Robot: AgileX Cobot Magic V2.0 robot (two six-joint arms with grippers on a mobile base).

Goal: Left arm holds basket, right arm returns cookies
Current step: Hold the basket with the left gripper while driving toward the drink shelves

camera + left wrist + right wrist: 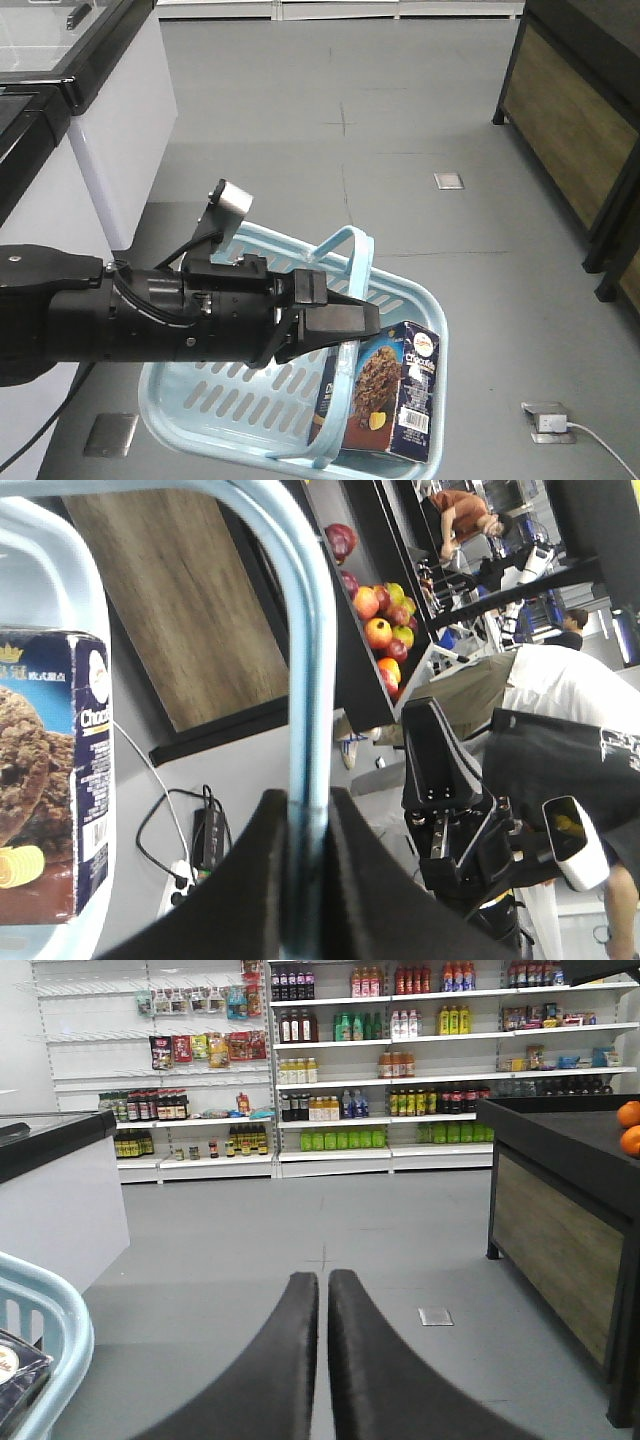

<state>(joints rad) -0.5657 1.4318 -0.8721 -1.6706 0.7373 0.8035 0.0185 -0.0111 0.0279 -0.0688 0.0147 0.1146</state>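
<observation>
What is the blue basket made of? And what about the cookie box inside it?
The basket looks like plastic. It is smooth, one even light blue and slightly glossy, with moulded slots in its sides. The cookie box seems to be cardboard with a shiny printed surface. It has flat faces, sharp folded edges, a cookie picture and a barcode.

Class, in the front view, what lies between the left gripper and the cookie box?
Only the basket handle. It is clamped in the left gripper and runs down in front of the cookie box, as the exterior front-facing view shows.
</observation>
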